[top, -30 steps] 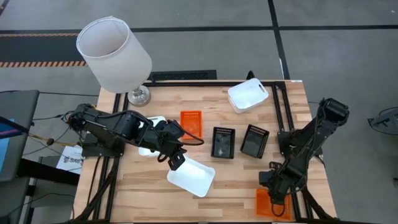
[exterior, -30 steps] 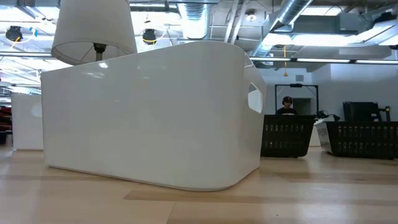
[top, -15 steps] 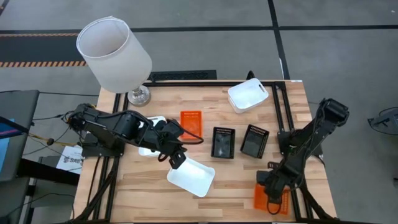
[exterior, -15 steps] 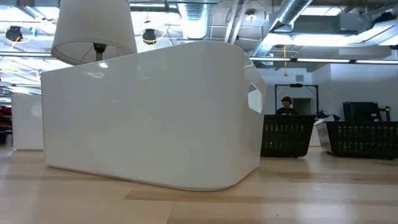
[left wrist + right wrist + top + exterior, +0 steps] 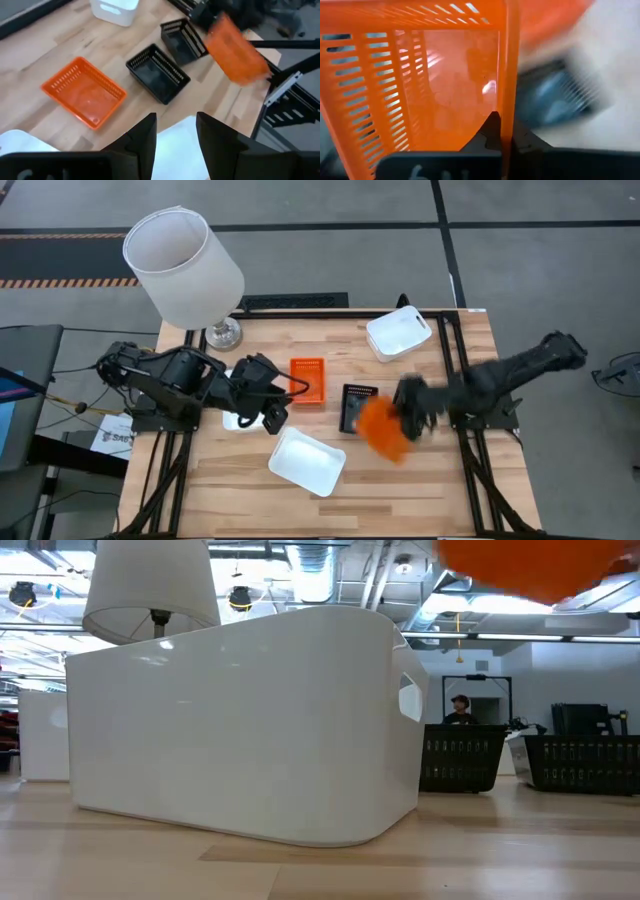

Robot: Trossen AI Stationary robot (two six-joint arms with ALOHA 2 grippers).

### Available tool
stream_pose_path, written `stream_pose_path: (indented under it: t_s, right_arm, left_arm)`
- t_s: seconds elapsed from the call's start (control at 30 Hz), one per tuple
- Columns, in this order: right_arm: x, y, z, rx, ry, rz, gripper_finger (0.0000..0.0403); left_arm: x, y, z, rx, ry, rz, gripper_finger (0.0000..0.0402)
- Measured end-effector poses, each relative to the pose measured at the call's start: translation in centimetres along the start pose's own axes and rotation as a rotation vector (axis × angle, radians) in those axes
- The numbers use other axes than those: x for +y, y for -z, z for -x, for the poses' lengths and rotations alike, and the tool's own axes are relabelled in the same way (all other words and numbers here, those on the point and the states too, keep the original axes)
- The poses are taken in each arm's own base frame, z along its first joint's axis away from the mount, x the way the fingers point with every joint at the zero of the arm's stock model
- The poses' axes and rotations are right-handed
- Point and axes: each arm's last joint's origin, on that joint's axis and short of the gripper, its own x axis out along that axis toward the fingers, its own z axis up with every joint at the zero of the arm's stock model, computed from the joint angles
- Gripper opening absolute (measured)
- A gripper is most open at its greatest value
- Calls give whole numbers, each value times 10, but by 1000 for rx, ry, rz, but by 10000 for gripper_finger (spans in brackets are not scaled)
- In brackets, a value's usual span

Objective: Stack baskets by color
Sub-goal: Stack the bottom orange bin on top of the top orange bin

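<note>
Wooden table (image 5: pixel 240 480) under bright ceiling lights, framed by black rails on both sides, with grey floor around it. Bare wood along the near edge right of the near white basket (image 5: pixel 307 462), and at the near right corner. Lamp (image 5: pixel 183 268) planted at the far left corner, its shade overhanging the edge.

Far right corner: white basket (image 5: pixel 399 333), seemingly more than one nested (count not clear). Mid-table, a row: orange basket (image 5: pixel 308 379) lying flat and holding nothing, then two black baskets, one (image 5: pixel 157 72) holding nothing, the other (image 5: pixel 183 34) just beside it and partly covered in the high view. Another white basket (image 5: pixel 238 418) mostly hidden beneath the left arm.

Right gripper (image 5: pixel 408 408) reaching in over the row, clamped on the wall of a second orange basket (image 5: pixel 382 427), carried tilted in the air above the black pair and holding nothing. Thin orange wall pinched between the fingers in the right wrist view.

Left gripper (image 5: pixel 175 145) hanging above the far end of the near white basket, fingers parted, nothing between them.

Low view: filled mostly by the near white basket's wall; a person far behind the table.
</note>
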Motion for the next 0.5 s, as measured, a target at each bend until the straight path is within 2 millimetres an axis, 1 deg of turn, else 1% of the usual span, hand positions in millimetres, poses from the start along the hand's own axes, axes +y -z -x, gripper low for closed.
stream_pose_path:
  t_s: [0.07,0.13,0.23,0.37,0.5]
  right_arm:
    - [-16,-30,7,-132,92,-11,5]
    - [-33,-58,11,-228,168,-29,6]
    - [-60,-98,9,-340,262,-67,8]
    - [-104,-138,-11,-360,323,-106,5]
    - [-152,-162,-44,-316,371,-153,11]
  left_arm:
    - [2,-1,-1,-5,-16,18,125]
    - [6,-2,-2,4,-48,42,125]
    - [14,-6,-5,11,-94,72,125]
    - [23,-16,-10,-24,-146,130,125]
    - [34,-25,-14,-38,-190,178,127]
